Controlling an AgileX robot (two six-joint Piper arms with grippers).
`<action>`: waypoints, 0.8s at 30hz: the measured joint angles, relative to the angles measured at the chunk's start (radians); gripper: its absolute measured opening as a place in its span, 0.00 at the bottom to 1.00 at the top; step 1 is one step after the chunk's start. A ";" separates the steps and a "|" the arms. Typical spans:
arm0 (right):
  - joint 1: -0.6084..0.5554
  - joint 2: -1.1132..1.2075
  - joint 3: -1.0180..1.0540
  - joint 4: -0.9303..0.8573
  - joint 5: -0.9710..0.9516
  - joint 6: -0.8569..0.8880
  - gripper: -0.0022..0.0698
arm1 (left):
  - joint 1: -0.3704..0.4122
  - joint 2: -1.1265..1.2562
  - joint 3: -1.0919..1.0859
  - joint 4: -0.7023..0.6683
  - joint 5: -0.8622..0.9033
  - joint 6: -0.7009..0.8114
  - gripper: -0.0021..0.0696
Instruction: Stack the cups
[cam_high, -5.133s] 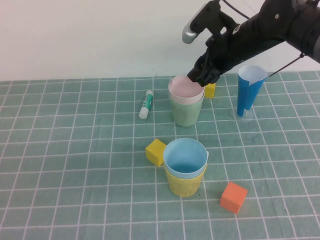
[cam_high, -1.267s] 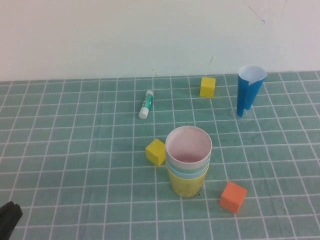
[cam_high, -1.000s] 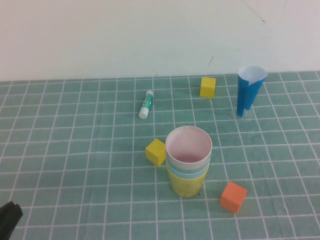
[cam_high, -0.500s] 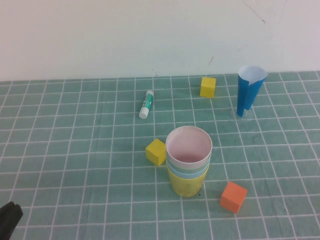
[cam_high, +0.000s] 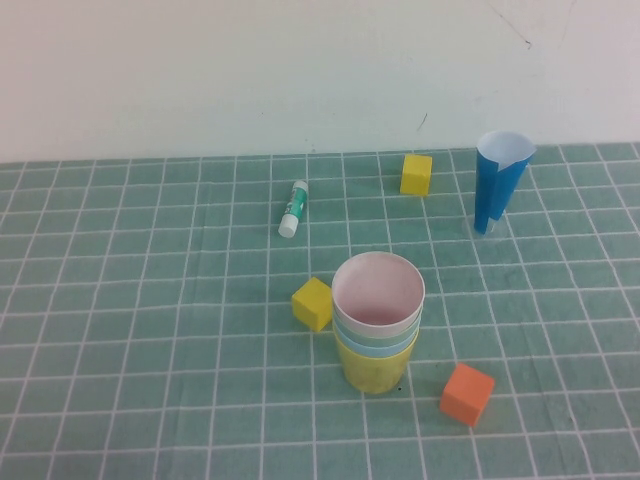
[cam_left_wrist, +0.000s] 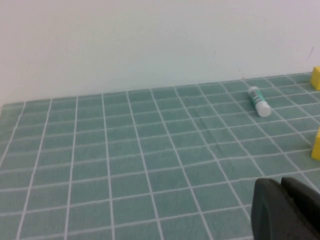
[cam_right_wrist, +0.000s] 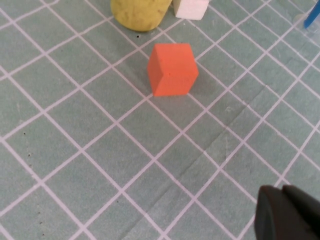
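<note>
Green gridded mat (cam_high: 150, 300) bearing nested cup stack (cam_high: 377, 325), pink in green in blue in yellow, mid-table beside orange cube (cam_high: 467, 393): stacking seemingly complete, nothing further required; left gripper (cam_left_wrist: 287, 210) and right gripper (cam_right_wrist: 287, 214), both empty and closed, off-stack; glue stick (cam_high: 292, 208) label unreadable.

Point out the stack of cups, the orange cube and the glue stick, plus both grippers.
stack of cups (cam_high: 377, 340), high view, side bands
orange cube (cam_high: 467, 393), high view, top face
glue stick (cam_high: 292, 208), high view, barrel
left gripper (cam_left_wrist: 286, 210), left wrist view, fingertips
right gripper (cam_right_wrist: 287, 214), right wrist view, fingertips
</note>
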 joint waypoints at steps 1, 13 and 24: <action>0.000 0.000 0.000 0.000 0.000 0.000 0.03 | 0.021 -0.001 0.019 -0.022 -0.007 0.006 0.03; 0.000 0.000 0.000 0.000 0.000 0.000 0.03 | 0.110 -0.001 0.171 -0.130 -0.020 0.001 0.03; 0.000 0.000 0.000 0.001 0.000 0.000 0.03 | 0.110 -0.001 0.171 -0.131 -0.020 0.013 0.03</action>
